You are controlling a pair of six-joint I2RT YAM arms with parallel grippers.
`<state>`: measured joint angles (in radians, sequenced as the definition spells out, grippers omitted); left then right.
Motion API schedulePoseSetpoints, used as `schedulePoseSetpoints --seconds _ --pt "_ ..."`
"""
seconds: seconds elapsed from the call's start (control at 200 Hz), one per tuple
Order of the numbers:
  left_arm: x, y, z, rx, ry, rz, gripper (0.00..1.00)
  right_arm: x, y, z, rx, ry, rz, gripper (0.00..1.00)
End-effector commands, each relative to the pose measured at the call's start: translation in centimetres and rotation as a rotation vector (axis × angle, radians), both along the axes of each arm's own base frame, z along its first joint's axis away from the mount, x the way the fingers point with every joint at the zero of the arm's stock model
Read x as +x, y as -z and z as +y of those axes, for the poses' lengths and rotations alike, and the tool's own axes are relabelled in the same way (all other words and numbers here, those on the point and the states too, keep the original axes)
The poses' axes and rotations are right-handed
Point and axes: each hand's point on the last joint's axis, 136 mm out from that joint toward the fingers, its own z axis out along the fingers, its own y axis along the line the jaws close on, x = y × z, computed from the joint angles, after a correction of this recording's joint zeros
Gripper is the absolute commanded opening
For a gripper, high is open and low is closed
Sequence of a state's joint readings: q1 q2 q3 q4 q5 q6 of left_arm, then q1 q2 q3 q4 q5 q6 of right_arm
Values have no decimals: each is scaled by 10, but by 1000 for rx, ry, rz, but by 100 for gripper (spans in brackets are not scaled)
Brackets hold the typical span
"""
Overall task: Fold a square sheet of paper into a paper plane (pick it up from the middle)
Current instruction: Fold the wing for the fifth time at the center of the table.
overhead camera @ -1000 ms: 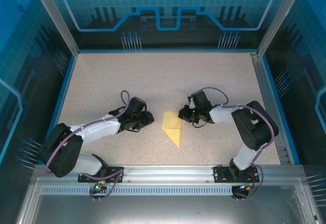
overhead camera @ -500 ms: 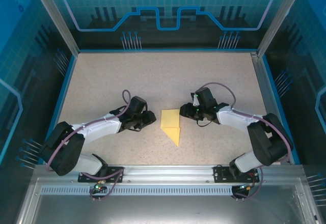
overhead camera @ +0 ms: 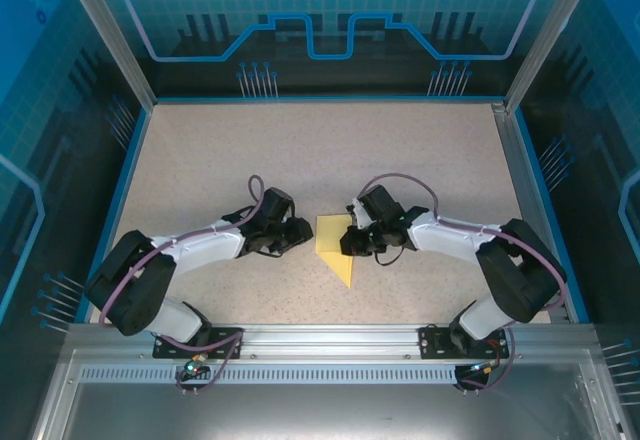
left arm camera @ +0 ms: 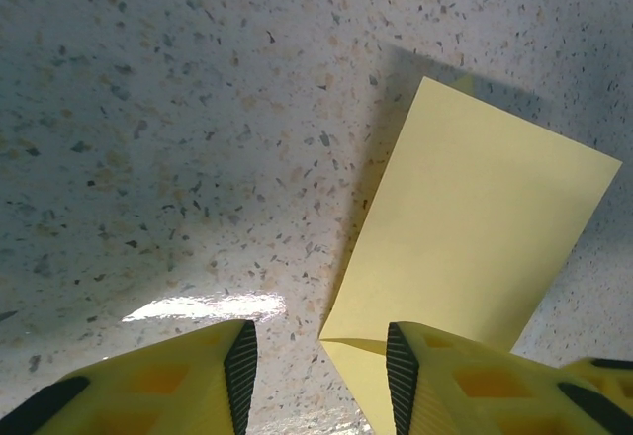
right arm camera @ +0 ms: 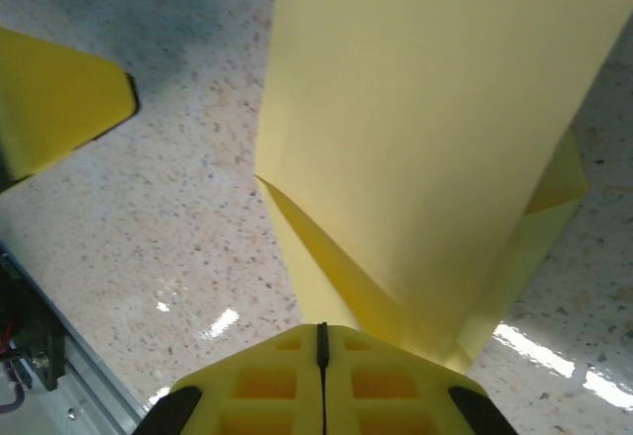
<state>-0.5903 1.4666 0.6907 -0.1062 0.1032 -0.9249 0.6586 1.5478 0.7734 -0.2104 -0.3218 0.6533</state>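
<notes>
Since the sheet of paper (overhead camera: pixel 330 240) lies partly folded on the bench (overhead camera: pixel 300 150), just below the middle of the overhead frame, with a broad upper part and a point trailing toward the lower right, I judge the folding to be about midway: layers are there, but no slim dart with a centre ridge yet. My right tool (overhead camera: pixel 350 245) sits over the paper's right edge, its fingers pressed together; in its own wrist view the shut tips meet the near edge of the sheet at the bottom of the frame, where one flap stands slightly lifted, and I see nothing pinched between them. I read this as pressing down a crease. My left tool (overhead camera: pixel 303 230) waits at the paper's left edge with its fingers spread; in its wrist view one finger rests at the sheet's lower corner and the gap holds bare bench and a strip of the paper. The next move, I think, calls for sliding the shut right tip along the fold while the left steadies the sheet against slipping. Compared with a second ago, the right tool has come in from beside the upper right corner onto the paper, the left has crept a little closer, and the sheet has kept its place.
</notes>
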Motion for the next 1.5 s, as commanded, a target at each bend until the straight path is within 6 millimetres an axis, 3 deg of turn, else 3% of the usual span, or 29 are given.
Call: schedulePoseSetpoints --seconds 0.0,0.665,1.26,1.496 --pt "4 -7 -14 -24 52 -14 43 0 6 -1 -28 -9 16 6" --pt "3 1 -43 -31 122 36 45 2 50 -31 -34 86 103 7" --pt "-6 21 -53 -55 106 112 47 -3 68 -43 18 151 146 9" --pt "-5 19 -60 -90 112 108 42 -2 71 -44 13 156 152 9"
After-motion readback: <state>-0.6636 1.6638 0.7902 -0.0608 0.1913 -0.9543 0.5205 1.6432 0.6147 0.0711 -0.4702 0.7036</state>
